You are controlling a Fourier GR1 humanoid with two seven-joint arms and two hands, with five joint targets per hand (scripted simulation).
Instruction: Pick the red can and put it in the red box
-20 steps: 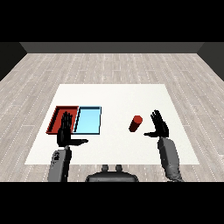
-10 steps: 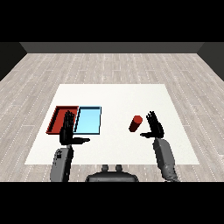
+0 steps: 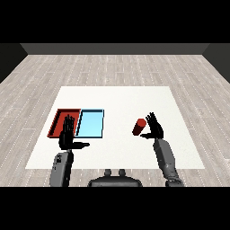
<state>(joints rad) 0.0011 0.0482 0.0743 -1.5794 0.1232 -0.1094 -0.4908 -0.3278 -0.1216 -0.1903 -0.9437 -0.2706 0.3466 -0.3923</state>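
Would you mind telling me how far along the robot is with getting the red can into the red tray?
Nothing is finished yet: the red can stands on the white table, apart from the red tray. In hand is the approach: the right hand sits open right beside the can, fingers not curled round it. The left hand hovers open by the red tray. Grasping, carrying across and placing all remain.

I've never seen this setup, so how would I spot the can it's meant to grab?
On the white table, look right of the two trays. The red can stands just left of the open right hand; it is the only upright cylinder.
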